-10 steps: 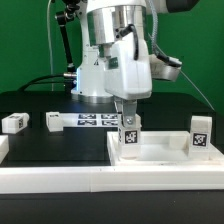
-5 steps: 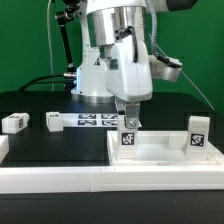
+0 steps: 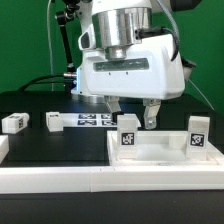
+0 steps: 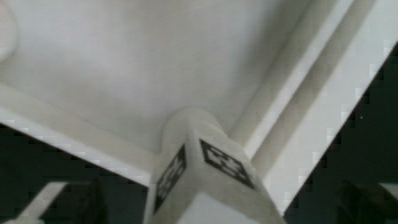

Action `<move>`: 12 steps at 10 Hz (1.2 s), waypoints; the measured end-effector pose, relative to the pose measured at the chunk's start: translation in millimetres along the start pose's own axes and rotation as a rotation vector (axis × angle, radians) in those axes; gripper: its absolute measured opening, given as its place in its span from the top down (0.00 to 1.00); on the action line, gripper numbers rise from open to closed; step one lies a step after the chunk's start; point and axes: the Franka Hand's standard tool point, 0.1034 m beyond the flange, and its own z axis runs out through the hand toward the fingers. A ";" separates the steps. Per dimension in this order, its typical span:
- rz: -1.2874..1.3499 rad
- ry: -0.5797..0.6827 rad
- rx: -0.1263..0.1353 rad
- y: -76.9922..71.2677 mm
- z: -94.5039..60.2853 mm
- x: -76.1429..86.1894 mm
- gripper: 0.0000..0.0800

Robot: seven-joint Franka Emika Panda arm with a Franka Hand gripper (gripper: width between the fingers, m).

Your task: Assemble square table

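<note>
a long white rail lies nearest. behind it sits the square table top, rim up. a left leg stands upright at its near corner on the exterior view's left, and a right leg at the near corner on the exterior view's right. the gripper hangs over the left leg, fingers spread wide, gripping nothing. farther off on the exterior view's left lie a loose leg, a second loose leg and the marker board.
</note>
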 end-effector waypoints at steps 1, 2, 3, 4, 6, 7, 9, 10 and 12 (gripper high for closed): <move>-0.074 0.000 0.000 0.2 0.1 0.1 0.19; -0.135 0.000 -0.001 0.4 0.2 0.2 0.19; -0.246 0.001 -0.003 1.2 0.4 1.3 0.19; -0.328 0.003 -0.010 2.0 0.6 1.9 0.19; -0.503 0.011 -0.029 2.4 0.6 2.3 0.19; -0.560 0.011 -0.029 3.4 0.6 3.6 0.19; -0.764 0.012 -0.042 6.4 0.2 8.1 0.19; -0.849 0.012 -0.048 7.6 0.0 9.9 0.19; -0.994 0.012 -0.060 8.8 -0.3 11.5 0.19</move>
